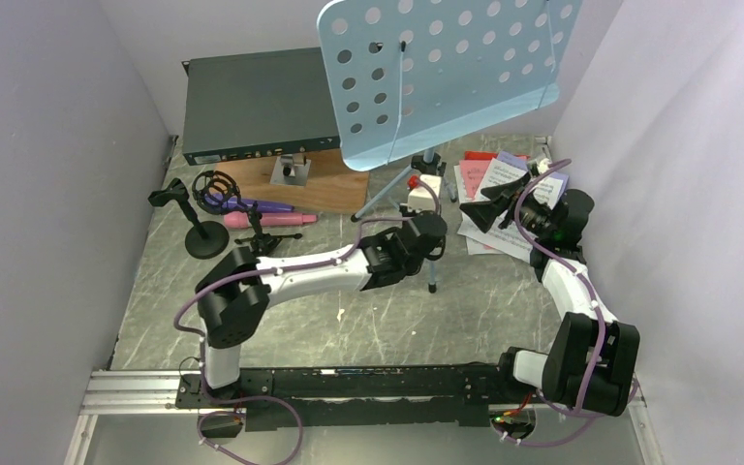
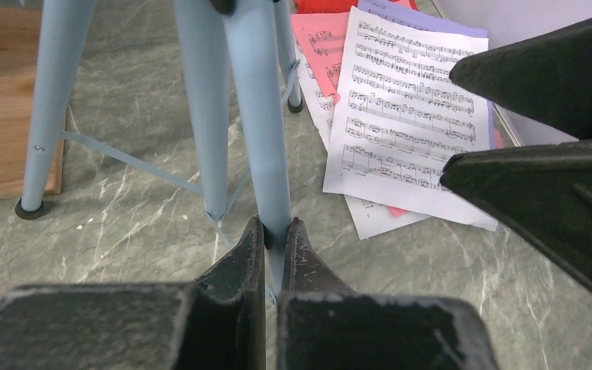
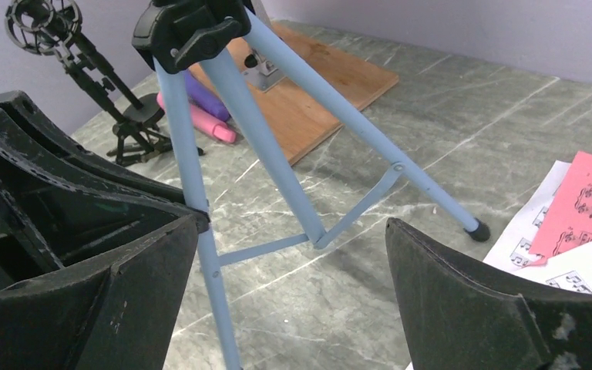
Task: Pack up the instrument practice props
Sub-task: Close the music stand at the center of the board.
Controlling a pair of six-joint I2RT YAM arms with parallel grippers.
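The light-blue perforated music tripod [image 1: 446,73] stands mid-table on three thin legs. My left gripper [image 2: 277,235] is shut on the lower part of the near leg [image 2: 266,131]; in the top view it [image 1: 434,232] sits at that leg. My right gripper [image 3: 294,223] is open, facing the tripod legs [image 3: 270,146] from the right with nothing between its fingers. White, lavender and red music sheets [image 2: 401,116] lie under and behind it [image 1: 480,203]. Purple [image 1: 252,204] and pink [image 1: 266,220] microphones lie at the left beside a round-base holder [image 1: 203,237] and a tripod holder [image 1: 257,240].
A dark green rack box [image 1: 257,107] sits at the back left, with a brown wooden board [image 1: 325,184] in front of it carrying a small metal fitting. Grey walls close in on both sides. The tripod's far foot [image 3: 476,229] rests by the sheets.
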